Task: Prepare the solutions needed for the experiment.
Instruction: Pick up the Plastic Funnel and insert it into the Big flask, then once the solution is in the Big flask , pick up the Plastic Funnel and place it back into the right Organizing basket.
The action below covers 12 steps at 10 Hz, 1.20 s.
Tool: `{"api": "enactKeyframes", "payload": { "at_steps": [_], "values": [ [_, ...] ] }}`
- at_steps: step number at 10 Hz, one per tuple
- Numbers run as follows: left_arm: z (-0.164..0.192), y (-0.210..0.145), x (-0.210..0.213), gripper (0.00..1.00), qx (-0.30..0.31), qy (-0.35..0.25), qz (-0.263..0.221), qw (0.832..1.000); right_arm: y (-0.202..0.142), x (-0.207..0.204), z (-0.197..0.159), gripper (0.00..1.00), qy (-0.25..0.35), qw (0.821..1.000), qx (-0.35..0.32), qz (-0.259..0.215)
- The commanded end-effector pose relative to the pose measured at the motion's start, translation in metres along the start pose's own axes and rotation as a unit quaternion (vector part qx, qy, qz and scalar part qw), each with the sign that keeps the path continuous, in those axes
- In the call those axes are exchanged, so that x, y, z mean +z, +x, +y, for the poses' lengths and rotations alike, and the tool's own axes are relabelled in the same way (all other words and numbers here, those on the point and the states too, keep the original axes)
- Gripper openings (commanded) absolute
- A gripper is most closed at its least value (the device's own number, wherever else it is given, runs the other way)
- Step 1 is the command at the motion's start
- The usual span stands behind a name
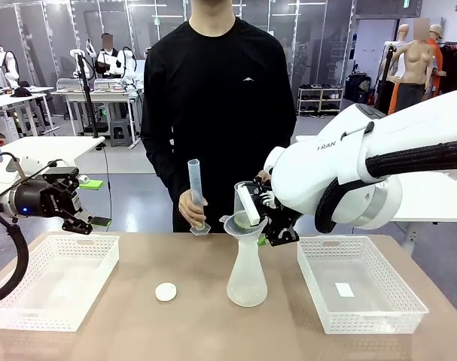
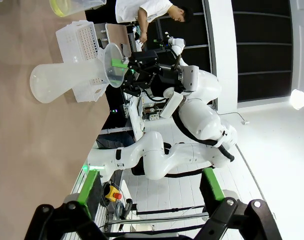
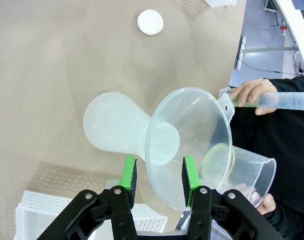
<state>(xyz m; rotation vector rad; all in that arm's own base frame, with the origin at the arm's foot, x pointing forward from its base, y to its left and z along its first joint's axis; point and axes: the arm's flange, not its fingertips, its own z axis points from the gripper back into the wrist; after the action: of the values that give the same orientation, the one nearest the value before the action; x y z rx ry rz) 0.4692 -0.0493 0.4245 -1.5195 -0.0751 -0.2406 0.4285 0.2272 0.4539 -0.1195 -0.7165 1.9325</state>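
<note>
Solution [image 3: 218, 161]: thin yellow-green puddle in upright beaker [image 3: 254, 167], four o'clock of funnel [image 3: 192, 120] (likely sloshy, light; hold beaker by wall). Right gripper [image 3: 159, 169] half-open astride funnel rim, grip uncertain. Left gripper [image 2: 149, 190] wide, empty.

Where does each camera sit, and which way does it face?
Front view: fixed between the arms, facing across the tan table at the person in black; left hand and right hand show.
Left wrist view: on the left arm, rolled sideways, facing across the table at the right arm; own black fingers at bottom.
Right wrist view: on the right arm, looking down on the clear plastic funnel in the translucent conical flask; own green-padded fingers at bottom.
Shared: all views show funnel and flask.
</note>
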Motion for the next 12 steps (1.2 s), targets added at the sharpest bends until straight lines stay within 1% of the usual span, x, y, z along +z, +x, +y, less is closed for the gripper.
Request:
{"api": "enactKeyframes", "payload": {
  "at_steps": [1, 8, 9, 10, 11, 12],
  "values": [
    [-0.003, 0.0, 0.0, 1.0, -0.001, -0.006, 0.002, 1.0, 0.001, 0.0, 0.0, 0.47, -0.002, 1.0, -0.004, -0.005],
    [-0.003, 0.0, 0.0, 1.0, -0.001, -0.006, 0.002, 1.0, 0.001, 0.0, 0.0, 0.47, -0.002, 1.0, -0.004, -0.005],
    [-0.003, 0.0, 0.0, 1.0, -0.001, -0.006, 0.002, 1.0, 0.001, 0.0, 0.0, 0.46, 0.0, 1.0, 0.001, 0.0],
    [-0.003, 0.0, 0.0, 1.0, -0.001, -0.006, 0.002, 1.0, 0.01, 0.011, 0.017, 0.48, -0.035, 0.999, 0.001, -0.001],
    [-0.003, 0.0, 0.0, 1.0, -0.001, -0.006, 0.002, 1.0, 0.011, 0.028, 0.021, 0.48, -0.068, 0.998, 0.013, 0.009],
    [-0.003, 0.0, 0.0, 1.0, -0.001, -0.006, 0.002, 1.0, 0.007, 0.038, 0.017, 0.48, -0.082, 0.996, 0.014, 0.013]
  ]
}}
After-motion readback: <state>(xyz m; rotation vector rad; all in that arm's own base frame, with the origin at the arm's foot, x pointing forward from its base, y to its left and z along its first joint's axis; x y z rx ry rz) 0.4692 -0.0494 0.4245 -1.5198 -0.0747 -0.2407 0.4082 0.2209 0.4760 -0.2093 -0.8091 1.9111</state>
